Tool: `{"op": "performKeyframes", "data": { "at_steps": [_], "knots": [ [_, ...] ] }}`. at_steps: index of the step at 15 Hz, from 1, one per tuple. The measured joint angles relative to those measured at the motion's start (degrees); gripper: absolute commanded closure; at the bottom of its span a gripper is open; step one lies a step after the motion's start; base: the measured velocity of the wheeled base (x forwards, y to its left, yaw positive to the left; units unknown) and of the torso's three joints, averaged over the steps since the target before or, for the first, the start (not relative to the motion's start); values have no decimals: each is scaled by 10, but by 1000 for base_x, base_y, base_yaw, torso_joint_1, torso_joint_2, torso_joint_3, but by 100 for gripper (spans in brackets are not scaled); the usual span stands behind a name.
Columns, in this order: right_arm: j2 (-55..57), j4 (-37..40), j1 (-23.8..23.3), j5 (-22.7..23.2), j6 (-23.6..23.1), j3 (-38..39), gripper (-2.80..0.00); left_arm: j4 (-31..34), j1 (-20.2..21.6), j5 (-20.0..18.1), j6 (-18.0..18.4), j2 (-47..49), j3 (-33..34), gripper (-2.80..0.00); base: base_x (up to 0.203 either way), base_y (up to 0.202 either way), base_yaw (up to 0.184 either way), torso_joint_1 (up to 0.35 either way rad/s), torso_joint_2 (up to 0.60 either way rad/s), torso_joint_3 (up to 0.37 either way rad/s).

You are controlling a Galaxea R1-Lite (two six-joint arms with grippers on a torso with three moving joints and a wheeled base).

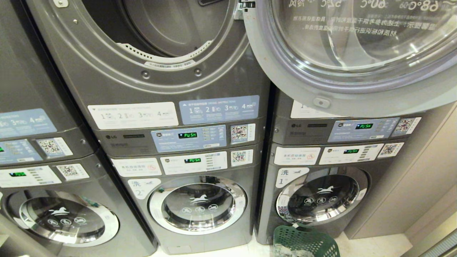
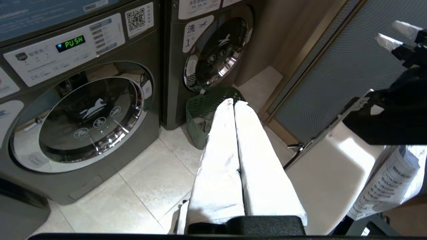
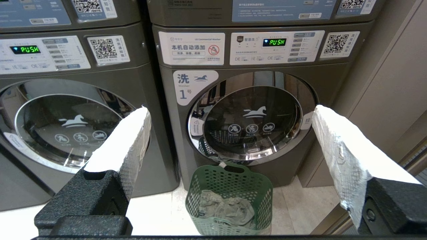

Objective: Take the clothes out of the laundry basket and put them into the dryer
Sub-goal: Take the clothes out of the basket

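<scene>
Dryer (image 1: 160, 43) top & basket (image 1: 303, 242) bottom cut off by edges.

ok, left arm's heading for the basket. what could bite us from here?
1. The left gripper is shut and still short of the laundry basket; if it stays shut it would likely push the clothes down rather than grab them.
2. The dryer door hangs open over the neighbouring stack, above the basket, so a lift may clip it.
3. The light basket may tip.

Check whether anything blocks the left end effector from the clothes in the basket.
Nothing visible does. The left end effector, shut, points at the laundry basket on the floor, and the clothes lie uncovered inside its open top.
</scene>
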Motion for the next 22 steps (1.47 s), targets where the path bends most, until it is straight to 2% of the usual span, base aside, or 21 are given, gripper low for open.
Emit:
{"op": "performKeyframes", "data": {
  "at_steps": [2,3,5,7,9,10,12,15,17,19,20,22],
  "knots": [
    [0,0,0,0,0,0,-280,-10,17,6,-27,20,-1,0,0,0,0,0,0,0],
    [0,0,0,0,0,0,-280,-20,48,0,-35,28,-1,0,0,0,0,0,0,0],
    [0,0,0,0,0,0,-280,-49,140,-34,-36,34,26,0,0,0,0,0,0,0],
    [0,0,0,0,0,0,-280,-92,239,-84,-11,17,104,0,0,0,0,0,0,0],
    [0,0,0,0,0,0,-280,-146,303,-119,34,-34,220,0,0,0,0,0,0,0],
    [0,0,0,0,0,0,-280,-179,327,-120,63,-70,273,0,0,0,0,0,0,0],
    [0,0,0,0,0,0,-280,-239,365,-88,108,-134,349,0,0,0,0,0,0,0],
    [0,0,0,0,0,0,-280,-295,386,8,135,-178,384,0,0,0,0,0,0,0],
    [0,0,0,0,0,0,-280,-283,393,26,144,-198,390,0,0,0,0,0,0,0],
    [0,0,0,0,0,0,-280,-262,399,62,141,-213,391,0,0,0,0,0,0,0],
    [0,0,0,0,0,0,-280,-256,401,66,136,-221,392,0,0,0,0,0,0,0],
    [0,0,0,0,-1,0,-280,-224,405,35,133,-260,391,0,0,0,0,0,0,0]
  ]
}}
